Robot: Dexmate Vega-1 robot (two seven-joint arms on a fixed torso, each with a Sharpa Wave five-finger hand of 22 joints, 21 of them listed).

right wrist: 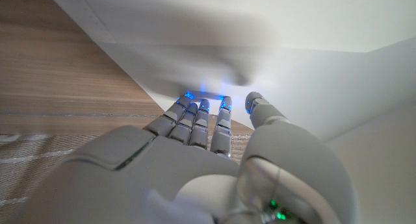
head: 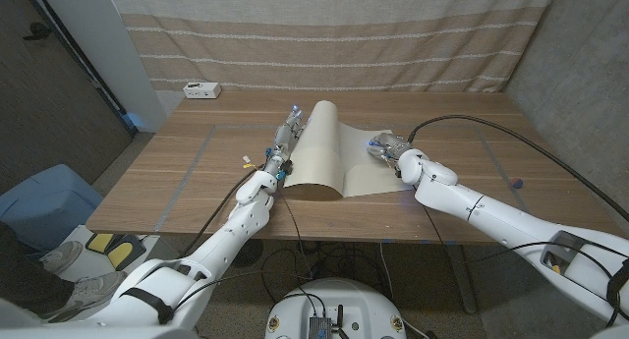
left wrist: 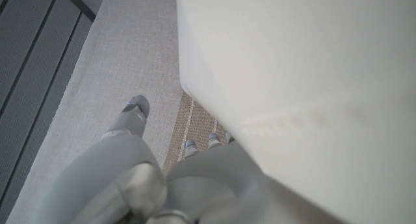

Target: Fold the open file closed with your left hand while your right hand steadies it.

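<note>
Looking at the file in the middle of the table, I see my left hand lifting its raised left cover with fingers underneath, while my right hand presses its right page with straight fingers.

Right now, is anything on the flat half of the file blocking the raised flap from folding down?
Only the right hand, resting on the flat half's outer edge. The left hand is lifting the flap; nothing else lies there.

Cream file, brown wooden table

No readable text, labels or numbers anywhere.
</note>
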